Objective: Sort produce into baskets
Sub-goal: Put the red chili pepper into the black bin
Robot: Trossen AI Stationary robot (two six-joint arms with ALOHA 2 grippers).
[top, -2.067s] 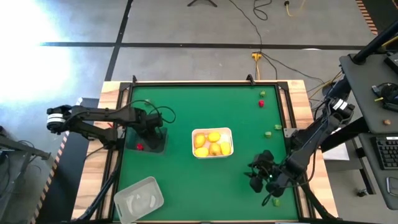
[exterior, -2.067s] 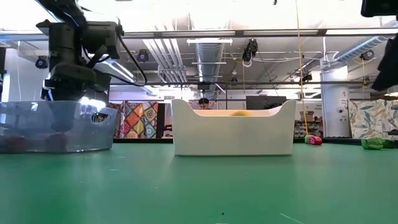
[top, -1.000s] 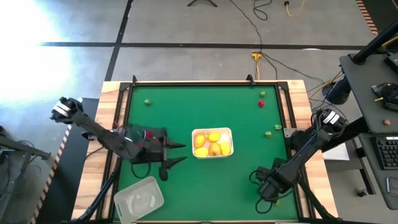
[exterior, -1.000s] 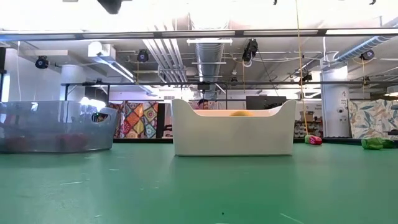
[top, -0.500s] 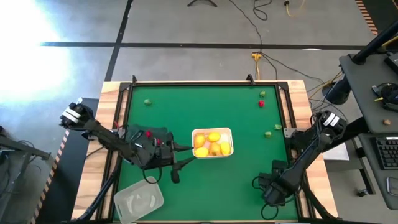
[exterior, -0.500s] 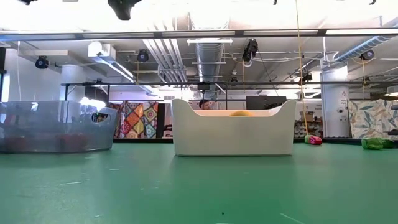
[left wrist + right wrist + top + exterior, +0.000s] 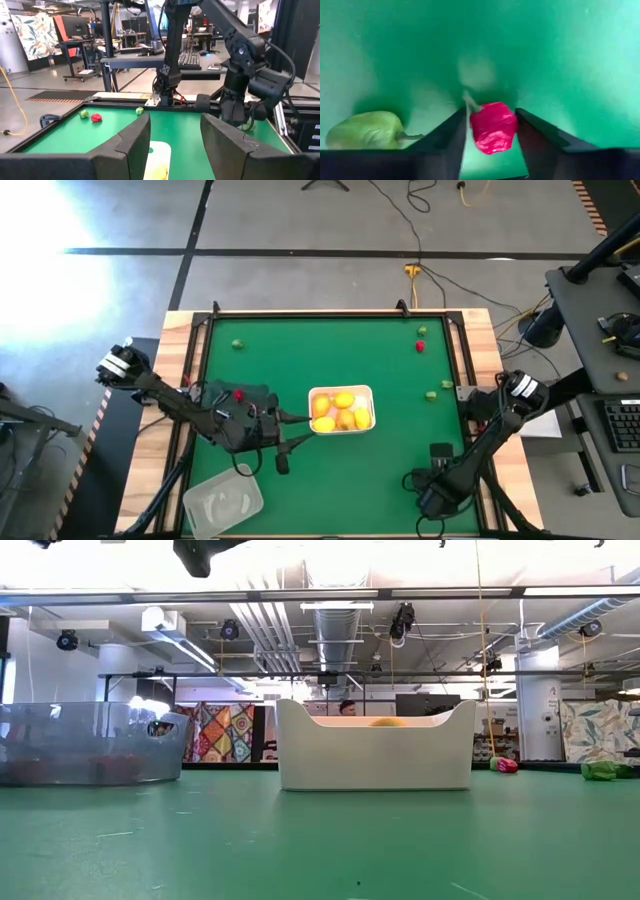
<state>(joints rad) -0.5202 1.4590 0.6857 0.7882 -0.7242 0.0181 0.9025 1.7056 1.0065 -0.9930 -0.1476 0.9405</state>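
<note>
Down at the near right corner of the green table (image 7: 380, 370), the right gripper (image 7: 490, 131) points at the mat with a small red piece (image 7: 492, 132) sitting between its two fingers; the jaws stand narrow around it, close on either side, though I cannot tell whether they are truly clamped yet. That pose suits a pick from above: fingers straddling the piece so a squeeze can take it. Just beside them lies a pale green piece (image 7: 367, 130) with a short stem, untouched, probably a later pick.

Further out, the left gripper (image 7: 172, 142) hangs partly open and empty above the mat, just left of the white basket (image 7: 342, 410), its camera looking across the table toward the other arm. The white basket holds the yellow-orange rounds (image 7: 340, 412), so yellows seem done. The dark see-through basket (image 7: 240, 408) beneath the left arm shows red pieces inside, which suggests the red one belongs there. The clear basket (image 7: 222, 500) sits at the near left corner. A green piece (image 7: 237, 344) and a red one (image 7: 421, 346) remain near the far edge, still unsorted.
</note>
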